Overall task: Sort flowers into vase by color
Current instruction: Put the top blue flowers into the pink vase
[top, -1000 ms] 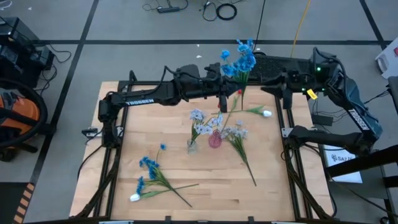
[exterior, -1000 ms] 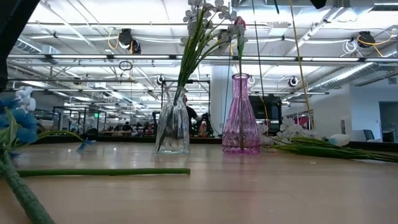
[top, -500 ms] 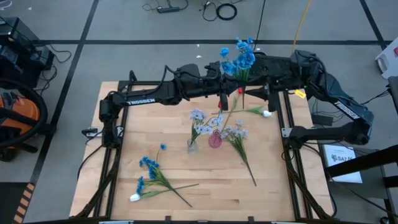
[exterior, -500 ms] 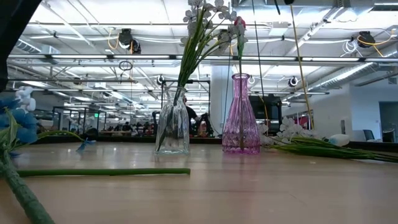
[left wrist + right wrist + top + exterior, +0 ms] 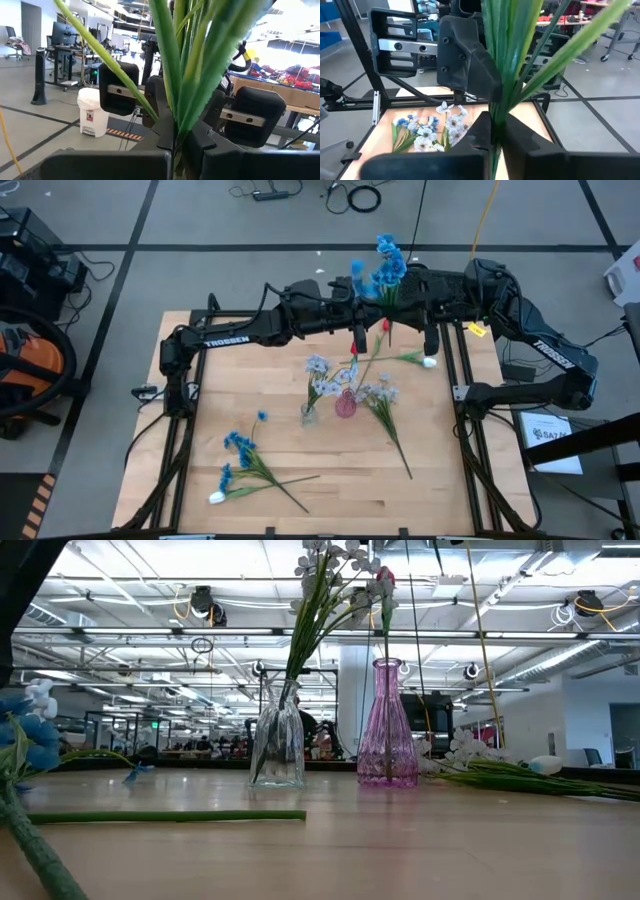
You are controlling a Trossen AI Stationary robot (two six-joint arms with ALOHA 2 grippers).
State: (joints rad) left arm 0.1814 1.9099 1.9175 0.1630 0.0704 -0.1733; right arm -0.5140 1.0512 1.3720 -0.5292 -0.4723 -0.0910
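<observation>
Both arms meet above the table's far middle. A blue flower spray (image 5: 385, 268) stands between them with its head up. My left gripper (image 5: 372, 310) and my right gripper (image 5: 405, 310) face each other, both shut on its green stems. The clear vase (image 5: 309, 415) holds lavender-white flowers (image 5: 330, 565). The pink vase (image 5: 346, 404) holds a red tulip (image 5: 385, 327). Both vases stand on their bases at mid-table. My left gripper (image 5: 177, 156) pinches the blue spray's bundle of green stems and leaves (image 5: 176, 132) between its two fingers. It comes level from the table's left, fingers across the stems. The spray stands upright, clear of the table. My right gripper (image 5: 495, 146) pinches the same green stems (image 5: 496, 117) between its two fingers. It comes level from the table's right, opposite the left gripper, fingers across the stems. The leaves fan out above the fingers.
More blue sprays (image 5: 245, 460) and a white tulip bud (image 5: 215, 498) lie near the front left. A lavender-white spray (image 5: 382, 395) lies right of the vases. A white tulip (image 5: 428, 363) lies at the far right. A loose green stem (image 5: 165, 816) lies in front.
My right gripper has moved toward the table's left, up to the blue spray that my left gripper holds, and now has its stems between its fingers. The spray's blue head has shifted a little toward the far edge.
</observation>
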